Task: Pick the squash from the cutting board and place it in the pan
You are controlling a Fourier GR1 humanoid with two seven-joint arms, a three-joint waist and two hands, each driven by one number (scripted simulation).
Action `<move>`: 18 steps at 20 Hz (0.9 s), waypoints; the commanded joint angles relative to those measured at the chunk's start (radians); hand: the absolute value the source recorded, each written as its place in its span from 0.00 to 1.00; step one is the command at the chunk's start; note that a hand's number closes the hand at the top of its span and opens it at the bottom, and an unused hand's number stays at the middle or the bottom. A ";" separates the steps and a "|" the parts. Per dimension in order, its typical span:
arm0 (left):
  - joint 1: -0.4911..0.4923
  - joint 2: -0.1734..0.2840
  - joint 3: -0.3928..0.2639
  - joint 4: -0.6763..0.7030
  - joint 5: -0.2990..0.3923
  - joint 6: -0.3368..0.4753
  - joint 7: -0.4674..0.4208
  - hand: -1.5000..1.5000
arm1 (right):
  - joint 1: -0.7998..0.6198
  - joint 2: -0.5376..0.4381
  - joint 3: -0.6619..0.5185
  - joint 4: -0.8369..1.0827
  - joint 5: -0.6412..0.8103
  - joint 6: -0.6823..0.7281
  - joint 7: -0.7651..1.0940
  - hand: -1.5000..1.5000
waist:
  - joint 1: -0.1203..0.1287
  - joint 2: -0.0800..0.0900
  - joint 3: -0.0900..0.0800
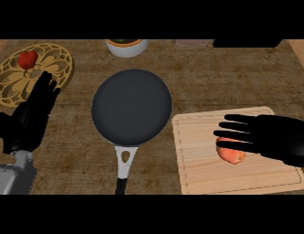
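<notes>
Currently one squash [230,155] lies on one cutting board [201,173] beside one pan [132,106], right robot hand [282,137] spread open above.

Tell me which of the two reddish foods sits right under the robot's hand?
The orange squash on the cutting board, partly covered by the right hand. The red one lies far away on the patterned trivet.

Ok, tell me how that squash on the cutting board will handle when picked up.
The squash looks rounded and smooth, so it may roll on the cutting board or slip. It seems stiff. The right hand dwarfs it, so probably light.
</notes>
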 commanded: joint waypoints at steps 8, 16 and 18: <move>-0.029 -0.048 0.046 0.033 -0.038 -0.029 0.008 0.50 | 0.002 0.152 -0.063 0.068 0.145 0.069 -0.031 0.00 | 0.002 0.001 0.000; 0.009 -0.056 0.059 -0.039 -0.062 -0.059 0.044 0.50 | -0.022 0.295 -0.034 0.268 0.312 -0.027 -0.039 0.00 | 0.007 0.002 0.000; 0.012 -0.102 0.043 0.053 -0.090 -0.067 -0.047 0.50 | 0.028 0.277 -0.046 0.243 0.328 -0.066 -0.067 0.00 | 0.001 0.002 0.000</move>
